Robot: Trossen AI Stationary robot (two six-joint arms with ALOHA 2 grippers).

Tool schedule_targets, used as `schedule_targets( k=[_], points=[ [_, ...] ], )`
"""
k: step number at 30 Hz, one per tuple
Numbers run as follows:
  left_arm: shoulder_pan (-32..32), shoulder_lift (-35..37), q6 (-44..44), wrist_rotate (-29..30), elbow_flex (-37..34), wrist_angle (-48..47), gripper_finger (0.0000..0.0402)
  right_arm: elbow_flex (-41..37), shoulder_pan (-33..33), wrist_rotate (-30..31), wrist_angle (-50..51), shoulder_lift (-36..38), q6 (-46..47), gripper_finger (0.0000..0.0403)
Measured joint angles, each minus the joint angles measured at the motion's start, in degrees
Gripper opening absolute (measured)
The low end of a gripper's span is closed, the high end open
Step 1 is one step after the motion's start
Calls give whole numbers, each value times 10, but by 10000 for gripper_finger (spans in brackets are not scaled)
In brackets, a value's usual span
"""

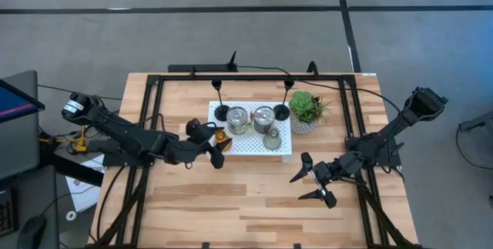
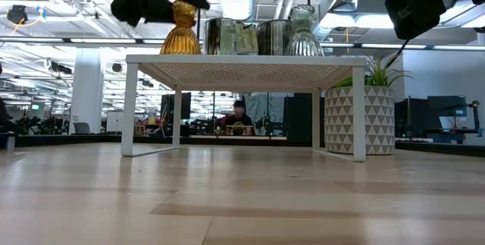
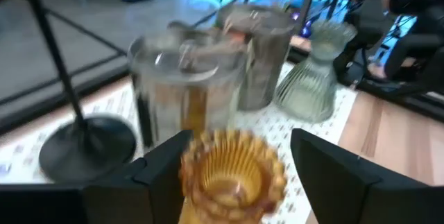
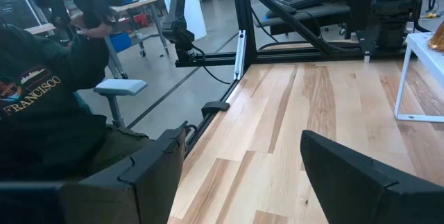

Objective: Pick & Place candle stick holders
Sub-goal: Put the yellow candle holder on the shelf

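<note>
A pale wood counter [image 1: 254, 195] carries a white perforated tray [image 1: 286, 149] on legs. On it stand two shiny silver cups [image 1: 263, 116], two thin-stemmed black holders [image 1: 221, 110], a ribbed grey-green holder [image 1: 272, 139] and a fluted amber glass holder [image 3: 232, 172]. My left claw [image 3: 236, 161] brackets the amber one, fingers apart; I should lower squarely before closing. My right claw [image 1: 313, 180] waits open over bare wood.

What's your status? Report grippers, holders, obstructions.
Left gripper open around amber holder on the white tray. Right gripper open, empty, over bare table. Silver cup close behind the amber one.
</note>
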State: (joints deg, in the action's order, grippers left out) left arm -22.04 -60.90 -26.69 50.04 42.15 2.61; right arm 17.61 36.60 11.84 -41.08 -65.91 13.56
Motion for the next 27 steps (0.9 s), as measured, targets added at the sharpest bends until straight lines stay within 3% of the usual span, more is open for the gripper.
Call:
schedule_targets(
  k=[12, 23, 27],
  points=[
    [-1, 0, 191, 0, 0, 129, 260, 0, 0, 0, 0, 0, 0, 276],
    [-39, 5, 336, -9, 0, 199, 220, 0, 0, 0, 3, 0, 0, 276],
    [-64, 6, 340, -42, 2, 214, 195, 0, 0, 0, 4, 0, 0, 276]
  ],
)
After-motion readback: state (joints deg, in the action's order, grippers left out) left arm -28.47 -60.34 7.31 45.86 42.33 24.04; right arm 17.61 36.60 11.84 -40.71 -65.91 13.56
